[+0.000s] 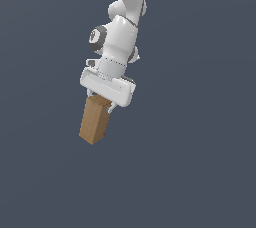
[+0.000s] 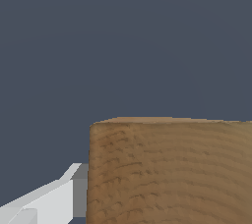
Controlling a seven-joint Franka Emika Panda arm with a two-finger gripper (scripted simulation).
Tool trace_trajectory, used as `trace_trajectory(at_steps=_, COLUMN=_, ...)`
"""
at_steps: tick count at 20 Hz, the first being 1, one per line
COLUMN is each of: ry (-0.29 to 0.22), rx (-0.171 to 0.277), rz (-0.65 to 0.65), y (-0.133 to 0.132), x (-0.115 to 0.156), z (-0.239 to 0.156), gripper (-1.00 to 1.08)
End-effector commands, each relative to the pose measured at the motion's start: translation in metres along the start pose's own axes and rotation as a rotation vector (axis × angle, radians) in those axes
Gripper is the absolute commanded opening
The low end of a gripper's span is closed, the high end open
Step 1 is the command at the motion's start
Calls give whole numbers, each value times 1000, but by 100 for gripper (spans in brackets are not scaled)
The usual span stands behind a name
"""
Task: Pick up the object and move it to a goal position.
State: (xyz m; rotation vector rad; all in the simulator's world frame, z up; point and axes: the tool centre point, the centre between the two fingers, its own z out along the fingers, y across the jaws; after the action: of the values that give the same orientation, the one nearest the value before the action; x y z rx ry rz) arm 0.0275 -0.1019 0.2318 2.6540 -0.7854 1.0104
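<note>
The object is a long brown wood-grain block (image 1: 94,120). It hangs tilted below the white gripper (image 1: 101,101), its upper end between the jaws. The gripper is shut on the block's upper end; the fingers are mostly hidden by the hand and the block. One white finger (image 1: 112,107) shows at the block's side toward the exterior view's right. In the wrist view the block (image 2: 170,171) fills much of the picture, with one white finger (image 2: 54,198) against its side. No goal marker shows.
The white arm (image 1: 122,27) reaches down from the top of the exterior view. Behind everything is a plain dark grey-blue surface (image 1: 200,147). No other object shows.
</note>
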Motion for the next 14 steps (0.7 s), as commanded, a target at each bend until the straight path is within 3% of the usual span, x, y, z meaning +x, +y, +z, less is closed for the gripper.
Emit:
trace_trajectory(at_steps=1, ry=36, rx=1, rz=15, y=-3, x=12, z=-4, gripper=-100)
trace_trajectory(at_steps=14, ry=216, rx=-25, rz=85, y=-13, x=54, z=-21, gripper=-100)
